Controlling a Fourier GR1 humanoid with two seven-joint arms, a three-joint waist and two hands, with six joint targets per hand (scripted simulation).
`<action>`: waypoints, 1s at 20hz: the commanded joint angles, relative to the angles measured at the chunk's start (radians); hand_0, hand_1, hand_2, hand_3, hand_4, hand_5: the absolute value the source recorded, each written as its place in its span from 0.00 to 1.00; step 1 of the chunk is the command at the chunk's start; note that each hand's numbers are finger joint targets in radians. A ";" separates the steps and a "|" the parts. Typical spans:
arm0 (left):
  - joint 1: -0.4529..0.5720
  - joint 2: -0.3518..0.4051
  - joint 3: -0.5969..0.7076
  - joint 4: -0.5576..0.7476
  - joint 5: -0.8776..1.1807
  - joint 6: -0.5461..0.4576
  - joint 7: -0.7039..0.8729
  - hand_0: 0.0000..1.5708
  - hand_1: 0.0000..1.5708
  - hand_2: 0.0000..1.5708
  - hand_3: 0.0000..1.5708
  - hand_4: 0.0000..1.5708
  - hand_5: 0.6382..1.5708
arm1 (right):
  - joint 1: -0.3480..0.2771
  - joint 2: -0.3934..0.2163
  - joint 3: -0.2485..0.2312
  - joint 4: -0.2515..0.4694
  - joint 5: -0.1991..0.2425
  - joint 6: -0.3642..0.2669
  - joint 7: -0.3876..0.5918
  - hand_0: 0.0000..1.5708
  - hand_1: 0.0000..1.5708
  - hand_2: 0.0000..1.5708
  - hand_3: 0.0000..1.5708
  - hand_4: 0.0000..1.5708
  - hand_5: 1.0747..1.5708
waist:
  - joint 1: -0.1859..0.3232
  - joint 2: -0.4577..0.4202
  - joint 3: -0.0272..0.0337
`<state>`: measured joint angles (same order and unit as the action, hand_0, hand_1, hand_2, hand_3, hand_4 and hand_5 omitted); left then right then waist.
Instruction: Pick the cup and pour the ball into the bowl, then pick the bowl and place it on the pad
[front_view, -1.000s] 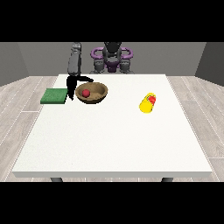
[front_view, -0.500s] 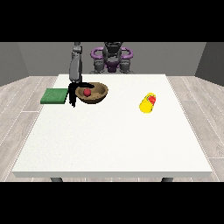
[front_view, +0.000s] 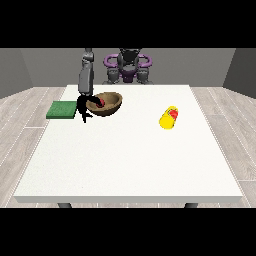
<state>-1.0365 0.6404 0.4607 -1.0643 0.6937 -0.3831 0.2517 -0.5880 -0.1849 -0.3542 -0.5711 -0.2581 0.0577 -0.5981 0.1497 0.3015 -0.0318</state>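
Note:
A brown bowl (front_view: 109, 104) sits near the table's far left and tilts, its right side raised. A red ball (front_view: 101, 103) lies inside it. The black hand at the view's left (front_view: 83, 108) hangs from a grey forearm and grips the bowl's left rim, thumb and fingers curled round it. The green pad (front_view: 61, 110) lies flat just left of that hand. A yellow cup (front_view: 169, 118) lies on its side at the right, its red inside showing, with no hand near it. The other hand shows nowhere.
The white table (front_view: 130, 160) stretches wide towards the camera. The robot's purple and grey torso (front_view: 128, 64) stands behind the far edge.
The hand at the view's left has closed on the bowl's rim, and the bowl has tipped and risen slightly. The cup and pad have not moved.

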 joint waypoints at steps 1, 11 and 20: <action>-0.024 0.008 0.000 -0.012 0.035 -0.003 0.040 0.00 0.00 0.00 0.00 0.00 1.00 | 0.037 -0.016 0.009 0.107 0.028 -0.060 0.117 1.00 1.00 1.00 0.74 0.63 1.00 | 0.044 0.050 0.0325; 0.099 0.010 0.030 0.115 0.010 -0.040 -0.028 0.00 0.00 0.00 0.00 0.00 1.00 | -0.052 -0.130 0.107 0.014 0.128 -0.199 0.386 1.00 1.00 1.00 0.91 0.70 0.99 | -0.059 -0.107 0.0291; 0.205 0.121 0.093 0.237 -0.005 -0.101 -0.106 0.00 0.00 0.00 0.00 0.00 1.00 | -0.091 -0.216 0.145 -0.082 0.131 -0.102 0.567 1.00 1.00 1.00 0.62 0.75 0.98 | -0.192 -0.156 0.0308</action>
<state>-0.8820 0.7468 0.5350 -0.8610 0.7031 -0.4602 0.2080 -0.6722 -0.3609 -0.2413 -0.6161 -0.1578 -0.0546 -0.0817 0.0005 0.1517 -0.0018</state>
